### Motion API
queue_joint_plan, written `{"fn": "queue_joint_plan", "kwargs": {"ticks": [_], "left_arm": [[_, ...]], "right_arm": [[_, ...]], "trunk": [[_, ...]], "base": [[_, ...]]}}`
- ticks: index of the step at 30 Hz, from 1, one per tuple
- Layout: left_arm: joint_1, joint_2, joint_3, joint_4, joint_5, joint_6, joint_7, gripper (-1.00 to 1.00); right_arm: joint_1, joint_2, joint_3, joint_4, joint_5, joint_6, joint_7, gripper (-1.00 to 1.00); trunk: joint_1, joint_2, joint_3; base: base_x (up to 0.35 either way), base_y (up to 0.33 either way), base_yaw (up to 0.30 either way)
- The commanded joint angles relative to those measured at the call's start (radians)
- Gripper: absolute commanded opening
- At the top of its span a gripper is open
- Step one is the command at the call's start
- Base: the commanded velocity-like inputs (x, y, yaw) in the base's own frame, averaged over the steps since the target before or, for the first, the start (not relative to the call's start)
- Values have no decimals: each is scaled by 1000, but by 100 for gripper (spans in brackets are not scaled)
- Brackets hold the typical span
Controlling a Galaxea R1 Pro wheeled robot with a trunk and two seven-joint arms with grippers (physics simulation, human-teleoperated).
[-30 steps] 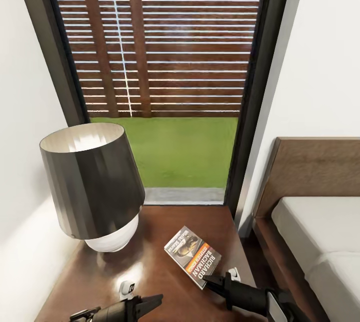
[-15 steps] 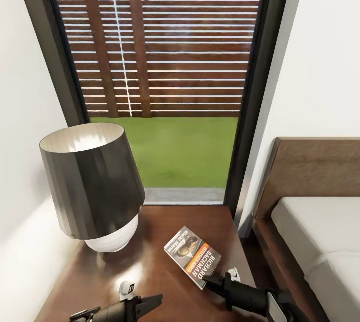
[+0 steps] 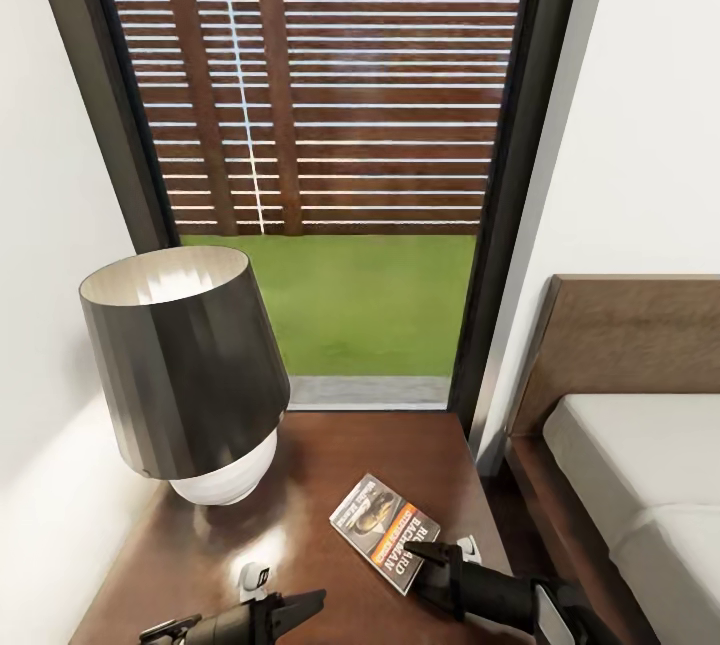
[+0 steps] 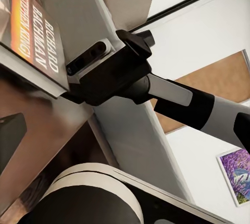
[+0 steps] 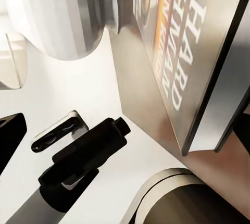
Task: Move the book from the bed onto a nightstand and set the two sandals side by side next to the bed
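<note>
The thin paperback book (image 3: pixel 384 529), with a dark photo cover, an orange band and white block lettering, is seen lying on the glossy dark-brown wooden tabletop (image 3: pixel 330 445) of the nightstand, near its front right part. Its near corner is met by the black right claw (image 3: pixel 428 553); whether the fingers are closed on the book cannot be told from the head view. In the left wrist view the book (image 4: pixel 34 36) appears raised at an edge, with the right claw (image 4: pixel 78 86) pressed at its corner. The black left claw (image 3: pixel 300 605) is held low over the front of the tabletop, apart from the book, its fingers wide apart.

A lamp with a smooth, dark grey tapered shade (image 3: pixel 180 355) on a ribbed white rounded base (image 3: pixel 225 480) stands at the left of the tabletop. To the right, the plain white mattress of the bed (image 3: pixel 640 485) rests on a matte brown wooden frame with a headboard (image 3: pixel 630 335). A tall dark-framed window (image 3: pixel 330 175) is seen behind, with a slatted wooden fence and grass beyond.
</note>
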Motion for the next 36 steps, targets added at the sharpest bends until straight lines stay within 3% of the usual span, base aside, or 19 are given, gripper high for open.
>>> {"fn": "queue_joint_plan", "kwargs": {"ticks": [1,36], "left_arm": [[0,0,2,0,-1,11,-4,100],[0,0,2,0,-1,11,-4,100]], "right_arm": [[0,0,-2,0,-1,5,2,100],[0,0,-2,0,-1,5,1,100]], "trunk": [[0,0,-1],[-8,14,5]], "base": [[0,0,0],[0,0,0]]}}
